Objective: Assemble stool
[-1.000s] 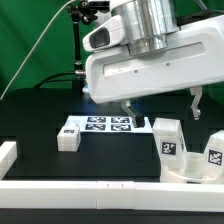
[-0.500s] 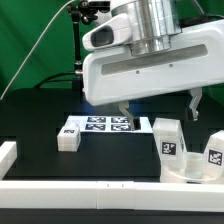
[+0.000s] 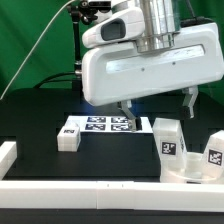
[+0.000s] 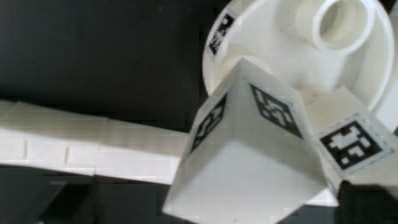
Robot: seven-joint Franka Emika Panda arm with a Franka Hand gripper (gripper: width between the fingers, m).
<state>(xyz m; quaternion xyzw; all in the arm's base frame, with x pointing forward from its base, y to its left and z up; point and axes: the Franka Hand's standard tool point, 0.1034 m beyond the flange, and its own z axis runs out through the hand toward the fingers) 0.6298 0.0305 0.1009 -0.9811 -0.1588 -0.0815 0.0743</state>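
Observation:
The round white seat (image 3: 188,168) lies at the front on the exterior view's right, with two tagged white legs (image 3: 167,136) (image 3: 213,148) standing on it. A third leg (image 3: 68,135) lies loose on the black table at the left. My gripper (image 3: 159,106) hangs above and just behind the seat, open and empty, its fingers (image 3: 125,110) wide apart. In the wrist view the seat (image 4: 276,45) and a leg (image 4: 249,140) fill the picture, with a second leg (image 4: 358,138) beside it. My fingertips show there at the bottom corners.
The marker board (image 3: 108,123) lies flat behind the loose leg. A long white border rail (image 3: 80,187) runs along the front, with an end piece (image 3: 8,153) at the left. The rail also shows in the wrist view (image 4: 71,145).
My gripper has shifted a little toward the exterior view's left. The seat and legs have not moved.

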